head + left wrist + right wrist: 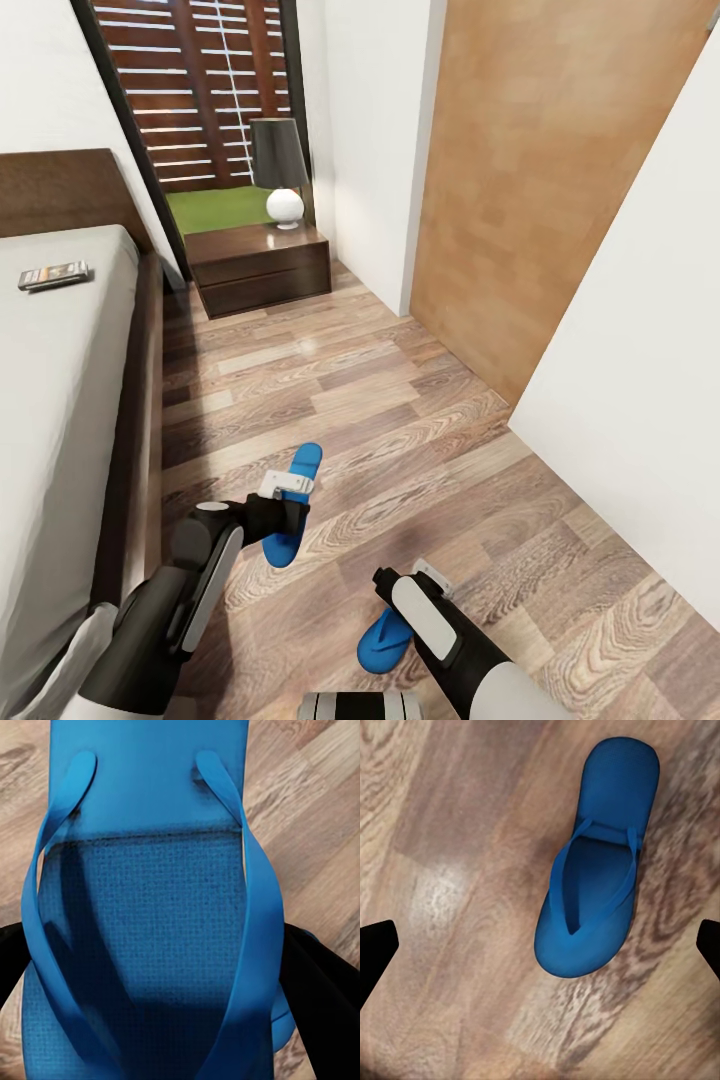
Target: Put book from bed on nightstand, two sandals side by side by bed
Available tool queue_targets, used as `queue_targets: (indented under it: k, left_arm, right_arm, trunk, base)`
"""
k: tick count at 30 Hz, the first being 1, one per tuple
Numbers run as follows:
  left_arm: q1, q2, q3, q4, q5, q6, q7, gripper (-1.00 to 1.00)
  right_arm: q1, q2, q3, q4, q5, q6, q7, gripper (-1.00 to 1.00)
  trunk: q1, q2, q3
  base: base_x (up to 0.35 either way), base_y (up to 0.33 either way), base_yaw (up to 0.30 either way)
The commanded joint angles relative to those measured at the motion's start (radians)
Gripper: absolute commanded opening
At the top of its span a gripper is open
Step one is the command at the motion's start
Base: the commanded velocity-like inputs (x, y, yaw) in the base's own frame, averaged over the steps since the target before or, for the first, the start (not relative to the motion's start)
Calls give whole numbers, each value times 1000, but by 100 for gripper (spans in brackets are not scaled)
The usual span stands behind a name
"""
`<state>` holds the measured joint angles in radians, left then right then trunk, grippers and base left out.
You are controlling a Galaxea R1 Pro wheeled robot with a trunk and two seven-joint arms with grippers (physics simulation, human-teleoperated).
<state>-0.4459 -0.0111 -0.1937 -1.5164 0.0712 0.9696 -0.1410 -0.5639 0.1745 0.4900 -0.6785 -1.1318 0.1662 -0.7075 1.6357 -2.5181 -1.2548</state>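
Your left gripper [290,490] grips one sandal [296,505] at lower centre; your right gripper [425,580] hangs open over the other sandal [596,896]; the book [54,275] lies on the bed [60,420], upper left

Bright blue sandals [293,505], woodgrain plank floor [400,430], light grey mattress [50,420], dark brown nightstand [260,265], white walls [640,380], dark grey lampshade [277,152].

Two-armed robot in black, grey and white shells

The left arm [190,600] is glossy black with a light grey panel and a white wrist block; the right arm [455,640] ends in a white forearm (black fingertips [375,945] in the wrist view).
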Motion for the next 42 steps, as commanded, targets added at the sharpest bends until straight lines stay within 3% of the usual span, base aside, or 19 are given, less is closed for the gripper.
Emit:
queue_targets:
  k: [1, 6, 16, 20, 42]
  left_arm:
    - [-1, 0, 0, -3, 7, 6, 3, -100]
    - [-1, 0, 0, -26, 7, 14, 3, -100]
    - [-1, 1, 0, -56, 7, 36, 2, -100]
    - [-1, 2, 0, -59, 7, 40, 2, -100]
    - [0, 3, -1, -67, 7, 73, 1, -100]
  right_arm:
    - [-1, 0, 1, -1, 0, 5, -6, 100]
    - [-1, 0, 1, -1, -1, 6, -6, 100]
    - [-1, 0, 2, 0, -47, 6, -5, 100]
    - [-1, 0, 2, 0, -53, 6, -4, 100]
    - [-20, 0, 5, -3, -56, 6, -5, 100]
  trunk:
    - [0, 0, -1]
    - [0, 0, -1]
    - [0, 0, -1]
    - [2, -1, -16]
    - [3, -2, -24]
  base:
    - [0, 0, 0]
    - [0, 0, 0]
    - [0, 0, 0]
    - [0, 0, 0]
    - [0, 0, 0]
